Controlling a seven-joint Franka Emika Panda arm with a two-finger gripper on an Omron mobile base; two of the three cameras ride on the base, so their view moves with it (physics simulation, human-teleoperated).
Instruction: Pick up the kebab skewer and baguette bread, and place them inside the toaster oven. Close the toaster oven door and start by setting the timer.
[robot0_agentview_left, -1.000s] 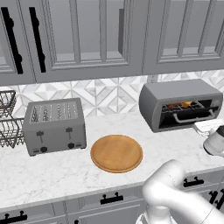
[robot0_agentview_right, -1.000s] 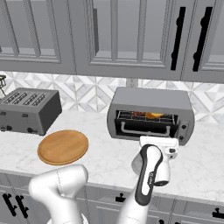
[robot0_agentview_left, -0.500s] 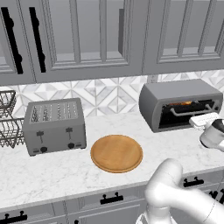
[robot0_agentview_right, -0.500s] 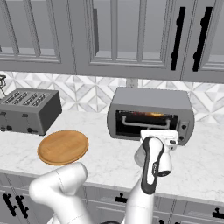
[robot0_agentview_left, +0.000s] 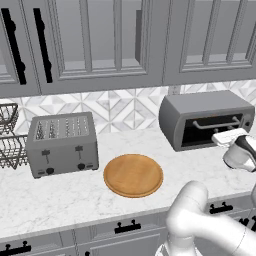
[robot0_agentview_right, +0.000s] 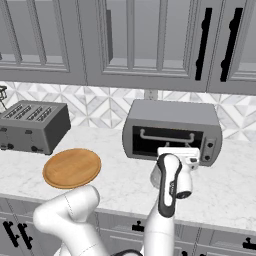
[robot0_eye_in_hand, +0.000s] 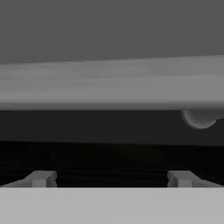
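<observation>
Toaster oven (robot0_agentview_left: 205, 117) sits on the marble surface (robot0_agentview_left: 65, 195) at the right against the tiled backsplash (robot0_agentview_left: 120, 107), knob panel (robot0_agentview_right: 210, 147) on its right end. Toaster oven door (robot0_agentview_right: 165, 140) stands upright against the front, dark glass, pale bar handle (robot0_agentview_right: 166, 136) running across its upper part. Glass is too dark to tell what's inside; kebab skewer and baguette bread can't be made out. Hand (robot0_eye_in_hand: 112, 178) is right at the door front, jaws spread wide, nothing between them; fingertips (robot0_eye_in_hand: 40, 178) sit well apart at the bottom of the hand view. In that view the handle bar (robot0_eye_in_hand: 109, 87) spans the full width just above the fingertips, one round standoff (robot0_eye_in_hand: 199, 118) visible under it at the right, dark glass (robot0_eye_in_hand: 87, 127) behind. Can't tell whether the fingertips touch the door. From the right base view the wrist (robot0_agentview_right: 172, 172) covers the lower middle of the door; from the left base view the hand's white flange (robot0_agentview_left: 229, 136) sits at the door's lower right corner. Round wooden board (robot0_agentview_left: 133, 175) lies flat on the surface left of the oven, well apart from it. Grey slot toaster (robot0_agentview_left: 62, 142) stands further left, wire rack (robot0_agentview_left: 9, 137) beside it at the edge. Grey cabinets (robot0_agentview_left: 100, 40) above, drawers (robot0_agentview_left: 125, 227) below.
</observation>
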